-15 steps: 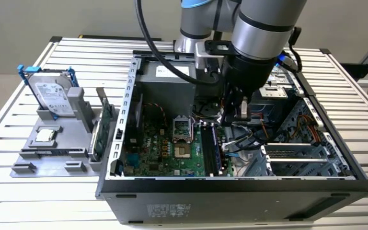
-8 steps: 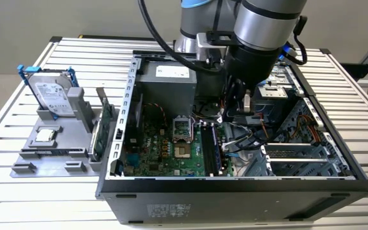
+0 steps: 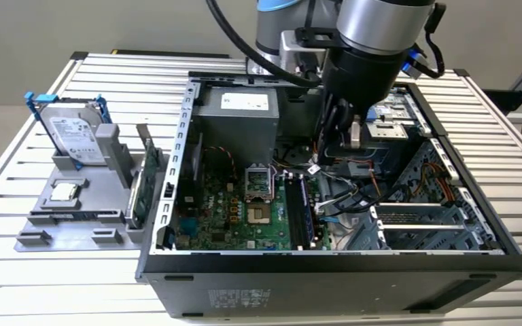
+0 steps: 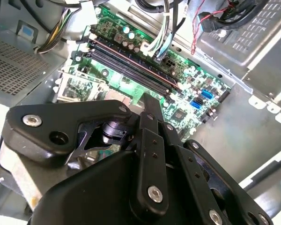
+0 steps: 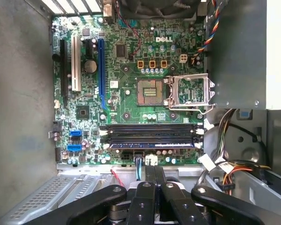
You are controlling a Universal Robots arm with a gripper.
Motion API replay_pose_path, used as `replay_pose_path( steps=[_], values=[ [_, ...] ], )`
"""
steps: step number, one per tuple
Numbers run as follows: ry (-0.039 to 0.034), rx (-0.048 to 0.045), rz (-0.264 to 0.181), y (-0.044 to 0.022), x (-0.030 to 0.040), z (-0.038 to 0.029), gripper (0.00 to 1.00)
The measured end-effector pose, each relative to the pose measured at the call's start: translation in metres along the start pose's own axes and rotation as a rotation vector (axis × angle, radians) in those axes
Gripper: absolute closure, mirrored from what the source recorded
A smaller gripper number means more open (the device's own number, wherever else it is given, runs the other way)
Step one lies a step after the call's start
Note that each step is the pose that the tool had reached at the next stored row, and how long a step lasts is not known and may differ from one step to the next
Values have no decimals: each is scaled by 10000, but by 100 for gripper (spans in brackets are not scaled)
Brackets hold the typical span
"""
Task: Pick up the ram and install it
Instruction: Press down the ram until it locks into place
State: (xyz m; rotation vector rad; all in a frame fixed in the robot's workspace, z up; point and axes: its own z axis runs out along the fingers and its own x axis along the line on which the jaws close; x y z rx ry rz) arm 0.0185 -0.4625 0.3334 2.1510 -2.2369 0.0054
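The ram (image 5: 152, 142) is a long dark green-blue stick standing in the memory slot nearest my fingers, on the green motherboard (image 5: 126, 93) inside the open computer case (image 3: 334, 261). It also shows as a dark strip beside the processor socket in the exterior view (image 3: 301, 212). My gripper (image 5: 154, 172) hangs above the board's edge just beside the memory slots, apart from the ram. Its black fingers (image 4: 147, 105) are pressed together with nothing between them.
A silver processor socket (image 5: 189, 91) lies beyond the memory slots. Loose cable bundles (image 5: 227, 136) and a metal drive cage (image 4: 253, 33) crowd the gripper's side. On the exterior view's left a grey fixture (image 3: 79, 227) holds a hard drive in a blue frame (image 3: 71, 136) and a green card (image 3: 152, 170).
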Motion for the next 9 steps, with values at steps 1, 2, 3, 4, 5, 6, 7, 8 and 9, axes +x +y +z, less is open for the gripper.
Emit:
replay_pose_path(
  steps=[1, 2, 3, 4, 5, 6, 7, 8, 9],
  values=[
    [-1, 0, 0, 0, 0, -18, 100],
    [-1, 0, 0, 1, 1, -36, 100],
    [0, 0, 0, 1, 1, -47, 100],
    [-1, 0, 0, 1, 1, -48, 100],
    [-2, 1, 0, 1, 1, -47, 100],
    [-1, -2, 0, 1, 1, -48, 100],
    [-1, -3, 0, 1, 1, -48, 100],
    [0, -4, 0, 1, 1, -48, 100],
    [-1, -4, 0, 1, 1, -48, 100]
  ],
)
